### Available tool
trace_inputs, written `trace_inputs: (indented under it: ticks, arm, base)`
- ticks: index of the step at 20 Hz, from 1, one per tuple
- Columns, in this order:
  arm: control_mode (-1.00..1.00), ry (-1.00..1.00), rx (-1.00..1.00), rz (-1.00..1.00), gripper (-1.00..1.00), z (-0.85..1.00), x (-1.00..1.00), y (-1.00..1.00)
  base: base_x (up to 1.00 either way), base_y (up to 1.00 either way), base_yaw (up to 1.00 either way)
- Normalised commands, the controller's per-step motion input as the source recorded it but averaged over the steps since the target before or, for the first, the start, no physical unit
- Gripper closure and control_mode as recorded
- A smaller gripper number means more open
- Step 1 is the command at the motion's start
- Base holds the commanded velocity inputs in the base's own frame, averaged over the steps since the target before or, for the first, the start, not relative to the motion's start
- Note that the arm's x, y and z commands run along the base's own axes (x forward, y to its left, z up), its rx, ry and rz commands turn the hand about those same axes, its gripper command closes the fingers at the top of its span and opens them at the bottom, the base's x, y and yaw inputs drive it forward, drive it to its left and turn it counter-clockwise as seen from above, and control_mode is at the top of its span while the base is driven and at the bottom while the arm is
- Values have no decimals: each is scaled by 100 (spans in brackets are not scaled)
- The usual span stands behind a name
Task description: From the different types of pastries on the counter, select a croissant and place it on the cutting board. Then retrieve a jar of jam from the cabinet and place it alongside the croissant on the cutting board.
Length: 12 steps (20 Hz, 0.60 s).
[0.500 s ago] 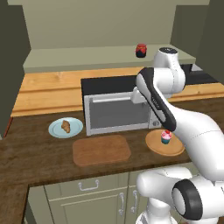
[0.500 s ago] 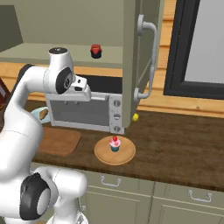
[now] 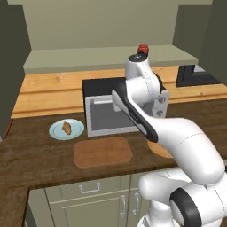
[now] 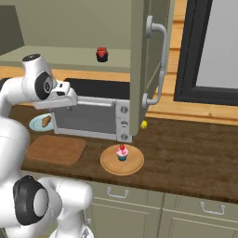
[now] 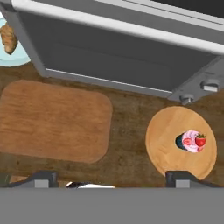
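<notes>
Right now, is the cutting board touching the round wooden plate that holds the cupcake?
Apart. In the hand view, a strip of dark counter separates the cutting board from the round wooden plate.

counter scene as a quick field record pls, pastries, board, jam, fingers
croissant: on a light blue plate, left of the toaster oven
cupcake: on a round wooden board, in front of the oven's right end
cutting board: bare, in front of the oven
jam jar: on the shelf above the oven
gripper: fingers apart, holding nothing, above the counter
</notes>
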Motion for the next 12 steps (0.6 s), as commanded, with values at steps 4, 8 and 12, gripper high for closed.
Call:
trace_inputs:
  ticks: [4, 8, 12]
  arm:
    - [-100, -18, -3, -12, -100, -8, 14, 100]
    - [-100, -34, 9, -14, -100, 0, 6, 100]
    - [-100, -30, 27, -9, -100, 0, 0, 100]
  base:
    - [0, 0, 0]
    - [0, 0, 0]
    - [0, 0, 0]
